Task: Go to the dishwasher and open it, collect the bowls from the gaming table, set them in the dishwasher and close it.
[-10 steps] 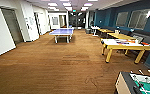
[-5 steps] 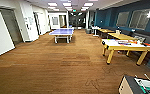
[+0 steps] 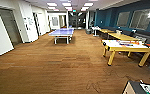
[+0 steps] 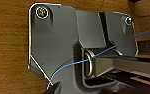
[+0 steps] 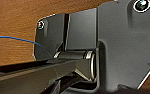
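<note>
The gaming table point(image 3: 116, 45), with a glossy white top and yellow legs, stands at the right of the head view on the wooden floor. Small coloured items point(image 3: 131, 43) lie on its top, too blurred to make out as bowls. The dishwasher is out of view. Both wrist views look down at the wooden floor past the robot's dark plate and bar, with a thin blue cable point(image 4: 73, 63) crossing in front.
A blue table-tennis table point(image 3: 62, 32) stands ahead in the middle of the room. Plain yellow desks point(image 3: 121, 36) line the blue right wall. A corner of the table-football table point(image 3: 138, 88) shows close at the bottom right. White walls and doors run along the left.
The whole head picture has shifted slightly: the camera has rolled forward a little, the gaming table sits a bit lower and the table-football corner has slid towards the bottom right edge.
</note>
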{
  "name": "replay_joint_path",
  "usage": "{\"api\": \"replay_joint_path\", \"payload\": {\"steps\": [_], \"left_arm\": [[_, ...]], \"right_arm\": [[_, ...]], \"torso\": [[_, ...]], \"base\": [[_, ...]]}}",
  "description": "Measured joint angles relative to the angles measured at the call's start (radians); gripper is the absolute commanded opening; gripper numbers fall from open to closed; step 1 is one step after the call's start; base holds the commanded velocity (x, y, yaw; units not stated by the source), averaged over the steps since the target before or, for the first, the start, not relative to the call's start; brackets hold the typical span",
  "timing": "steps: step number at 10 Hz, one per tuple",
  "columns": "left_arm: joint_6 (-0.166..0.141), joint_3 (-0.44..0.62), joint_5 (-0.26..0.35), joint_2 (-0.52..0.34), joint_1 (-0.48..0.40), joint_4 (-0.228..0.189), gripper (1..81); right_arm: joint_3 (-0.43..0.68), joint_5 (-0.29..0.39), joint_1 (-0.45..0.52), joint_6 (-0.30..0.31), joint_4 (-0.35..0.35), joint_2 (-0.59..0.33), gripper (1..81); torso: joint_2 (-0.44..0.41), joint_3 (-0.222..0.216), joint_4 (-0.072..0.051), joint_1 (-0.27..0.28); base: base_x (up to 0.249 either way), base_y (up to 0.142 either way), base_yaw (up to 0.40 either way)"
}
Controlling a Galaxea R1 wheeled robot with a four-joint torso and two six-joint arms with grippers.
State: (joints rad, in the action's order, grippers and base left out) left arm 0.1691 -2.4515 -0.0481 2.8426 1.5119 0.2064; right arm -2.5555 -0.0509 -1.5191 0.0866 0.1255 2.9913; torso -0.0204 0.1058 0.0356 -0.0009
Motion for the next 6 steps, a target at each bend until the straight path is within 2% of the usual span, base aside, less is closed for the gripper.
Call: {"api": "replay_joint_path", "payload": {"steps": [6], "left_arm": [[0.0, 0.0, 0.0, 0.0, -0.001, 0.0, 81.1]], "right_arm": [[0.0, -0.001, -0.002, 0.0, 0.0, 0.0, 81.1]], "torso": [[0.0, 0.0, 0.0, 0.0]], "base": [[0.18, 0.0, 0.0]]}}
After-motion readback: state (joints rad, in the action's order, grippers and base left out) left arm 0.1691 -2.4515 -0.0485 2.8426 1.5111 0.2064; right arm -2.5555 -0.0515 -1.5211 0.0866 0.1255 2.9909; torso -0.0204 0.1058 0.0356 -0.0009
